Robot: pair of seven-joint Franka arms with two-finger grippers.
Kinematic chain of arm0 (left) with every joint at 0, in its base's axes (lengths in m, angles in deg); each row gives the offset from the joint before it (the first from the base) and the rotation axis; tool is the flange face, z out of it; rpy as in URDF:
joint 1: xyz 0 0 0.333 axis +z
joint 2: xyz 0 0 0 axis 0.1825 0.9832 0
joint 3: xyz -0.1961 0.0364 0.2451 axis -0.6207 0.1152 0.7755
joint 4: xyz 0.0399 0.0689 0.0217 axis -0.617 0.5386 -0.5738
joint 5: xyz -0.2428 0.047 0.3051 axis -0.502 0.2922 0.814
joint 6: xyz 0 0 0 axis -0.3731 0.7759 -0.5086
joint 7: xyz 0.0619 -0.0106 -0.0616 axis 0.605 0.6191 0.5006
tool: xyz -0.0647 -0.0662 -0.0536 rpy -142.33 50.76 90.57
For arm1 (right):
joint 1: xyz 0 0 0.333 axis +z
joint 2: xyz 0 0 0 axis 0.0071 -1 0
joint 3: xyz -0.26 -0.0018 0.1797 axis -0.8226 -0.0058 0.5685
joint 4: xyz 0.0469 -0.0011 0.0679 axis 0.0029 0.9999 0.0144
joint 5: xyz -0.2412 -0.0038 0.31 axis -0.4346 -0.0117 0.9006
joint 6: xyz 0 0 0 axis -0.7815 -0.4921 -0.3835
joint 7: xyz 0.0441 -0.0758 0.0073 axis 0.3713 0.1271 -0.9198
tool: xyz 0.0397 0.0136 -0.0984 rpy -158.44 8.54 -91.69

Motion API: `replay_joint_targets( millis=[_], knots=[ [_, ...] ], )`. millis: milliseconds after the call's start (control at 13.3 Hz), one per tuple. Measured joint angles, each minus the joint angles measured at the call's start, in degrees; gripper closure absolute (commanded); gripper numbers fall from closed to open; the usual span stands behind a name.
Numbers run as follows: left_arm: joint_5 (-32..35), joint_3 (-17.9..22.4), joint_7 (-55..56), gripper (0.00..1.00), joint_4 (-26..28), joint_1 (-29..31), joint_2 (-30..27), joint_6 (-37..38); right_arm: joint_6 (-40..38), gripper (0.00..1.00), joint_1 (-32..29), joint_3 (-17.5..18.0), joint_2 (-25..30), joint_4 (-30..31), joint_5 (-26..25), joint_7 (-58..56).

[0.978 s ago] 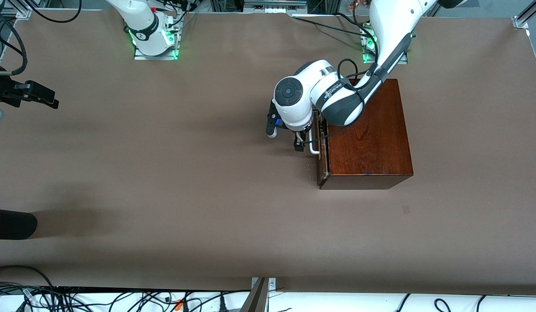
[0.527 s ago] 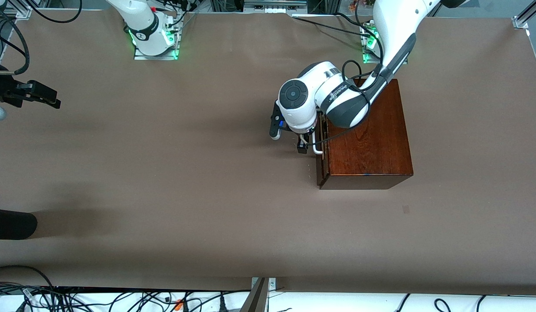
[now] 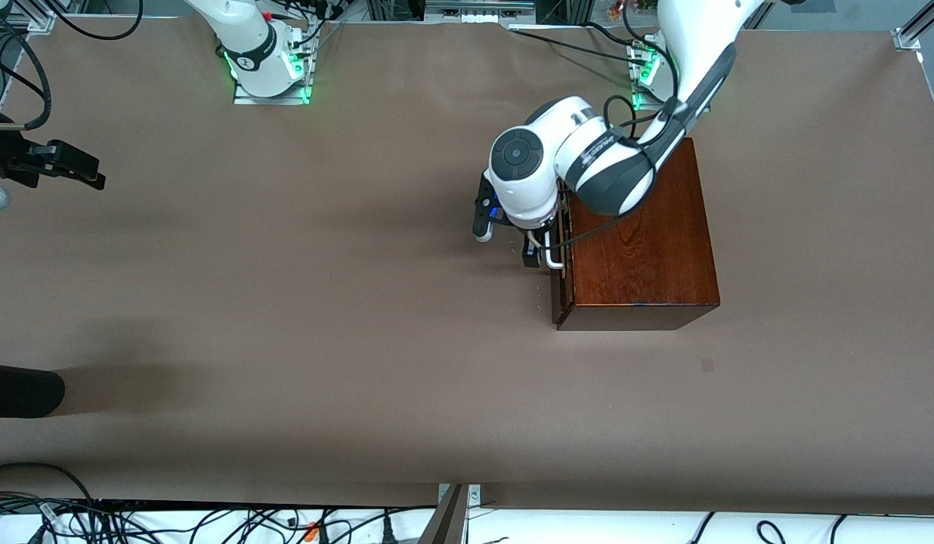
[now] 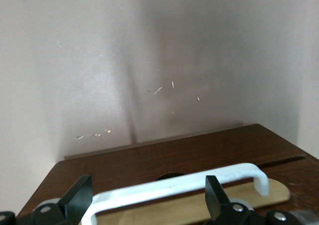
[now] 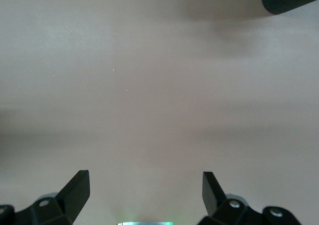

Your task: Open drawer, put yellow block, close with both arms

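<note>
Drawer [image 3: 559, 249] pushed shut by left tool [image 3: 539, 253], box [image 3: 641, 234] untouched.

Glossy dark wooden box [image 3: 641, 242], smooth white plastic-looking handle [image 4: 174, 190], matt brown table [image 3: 286, 302]

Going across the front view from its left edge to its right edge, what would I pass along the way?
Right gripper → right arm's green-lit base → left gripper at the white handle → dark-brown wooden box.
</note>
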Motion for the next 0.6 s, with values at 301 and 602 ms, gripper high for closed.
replay_joint_targets(
  millis=[301, 602],
  knots=[
    [-3.0, 0.0, 7.9, 0.00, -5.3, 1.5, -3.0, 9.6, 0.0, 0.00, 0.0, 0.0, 0.0, 0.0, 0.0, 0.0],
    [-4.4, 0.2, 16.7, 0.00, -14.3, 6.4, -5.0, 18.6, 0.1, 0.00, 0.0, 0.0, 0.0, 0.0, 0.0, 0.0]
  ],
)
